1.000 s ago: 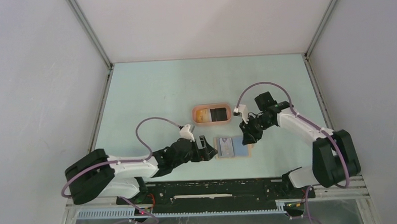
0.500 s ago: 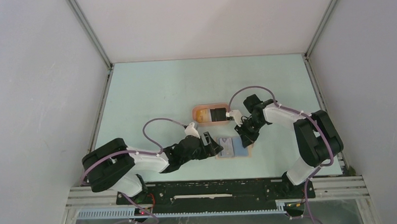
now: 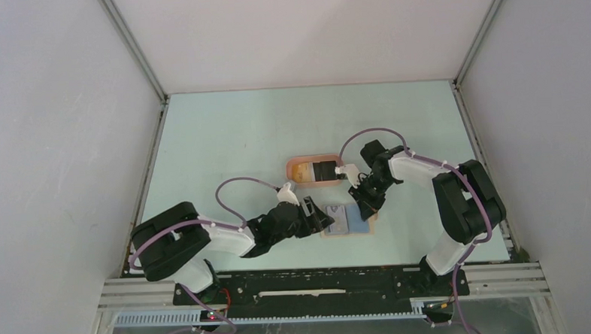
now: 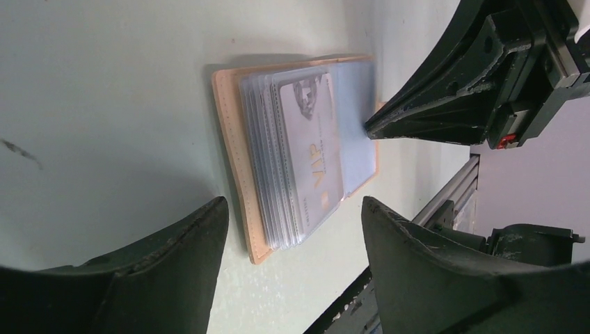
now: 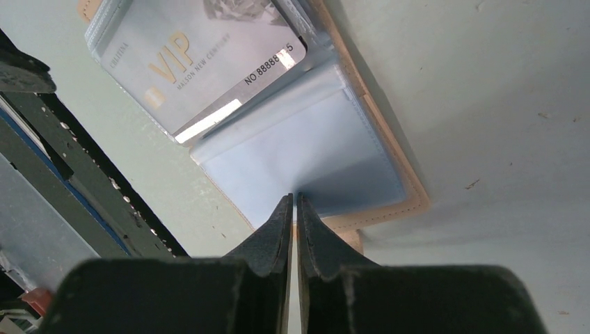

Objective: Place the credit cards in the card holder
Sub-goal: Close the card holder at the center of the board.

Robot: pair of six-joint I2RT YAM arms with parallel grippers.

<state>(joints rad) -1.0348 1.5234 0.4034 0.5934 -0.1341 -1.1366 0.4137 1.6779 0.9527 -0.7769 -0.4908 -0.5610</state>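
Hovering: left gripper point(image 4: 293, 205) is gaping wide just left of card holder point(image 4: 226, 125) | right gripper point(image 5: 293, 198) is pressing pinched-together tips on holder's right edge | silver card point(image 5: 202, 52) is sitting in holder's sleeve | other cards point(image 3: 324, 169) are lying in tray point(image 3: 290, 172) behind holder

We're looking into a robotics lab cell: blank white panels point(image 3: 309, 31) on aluminium framing point(image 3: 133, 46) box in a pale green worktop point(image 3: 276, 130), with robot arms point(image 3: 220, 242) bolted to a black rail point(image 3: 320, 282).

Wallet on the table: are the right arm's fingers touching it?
Touching. The right wrist view shows the closed fingers with their tips meeting the clear sleeve edge of the open wallet, no gap.
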